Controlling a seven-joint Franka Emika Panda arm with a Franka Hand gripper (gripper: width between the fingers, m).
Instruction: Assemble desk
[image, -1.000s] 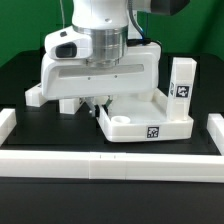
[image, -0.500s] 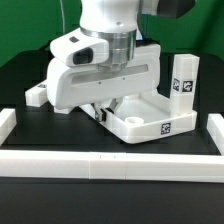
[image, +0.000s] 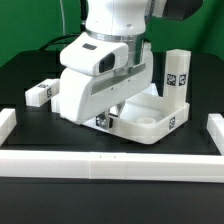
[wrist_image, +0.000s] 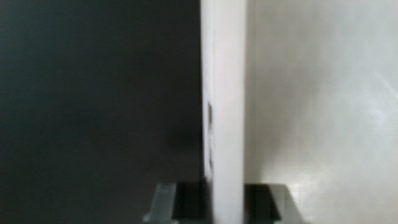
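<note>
While the gripper (wrist_image: 222, 203) clamps its rim, the tabletop (image: 140, 131) has rotated from its earlier heading.

Tabletop rim (wrist_image: 222, 100) — thin white wall, edge-on, clamped between gripper (wrist_image: 222, 202) fingers; black table (wrist_image: 98, 100) lay one side, white tray floor (wrist_image: 329, 110) the other.

This looks like a robot lab: a white robot arm (image: 118, 25) over a black table (image: 25, 140), square tags (image: 172, 124) on the tabletop (image: 140, 131), maybe a green curtain (image: 25, 25) behind.
</note>
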